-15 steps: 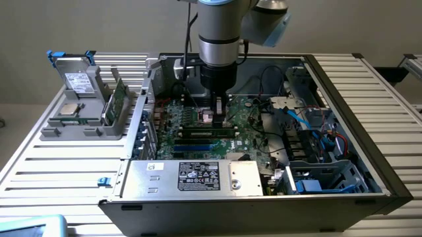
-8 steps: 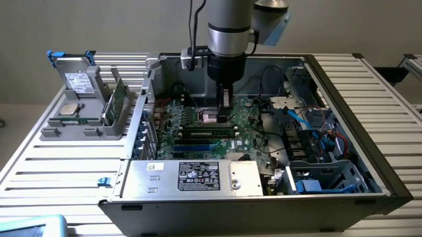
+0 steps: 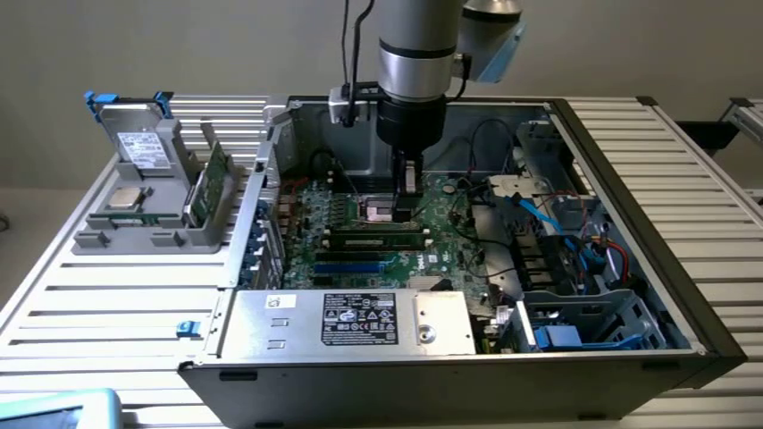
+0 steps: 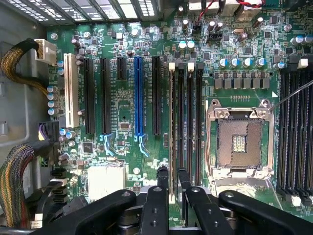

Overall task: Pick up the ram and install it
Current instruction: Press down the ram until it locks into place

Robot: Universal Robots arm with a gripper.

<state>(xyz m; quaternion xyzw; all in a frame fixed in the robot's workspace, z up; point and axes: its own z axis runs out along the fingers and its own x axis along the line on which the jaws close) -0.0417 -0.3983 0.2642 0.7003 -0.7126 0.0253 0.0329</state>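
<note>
Slatted table (image 3: 667,161) carrying one open computer case (image 3: 430,375) and, on the exterior view's left, a grey holder (image 3: 143,237) with a labelled drive (image 3: 143,147). Motherboard (image 4: 122,73) inside the case, with an open CPU socket (image 4: 239,142). End effector (image 4: 172,178) lowered over the memory slots, directly above the ram (image 4: 172,122), which stands edge-up in the slot farthest from the socket; whether it grips the ram cannot be told.

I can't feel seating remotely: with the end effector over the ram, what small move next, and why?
Probably a short, straight press down: the ram stands on edge in the motherboard and the end effector sits over one end of it; whether it is latched I cannot tell.
</note>
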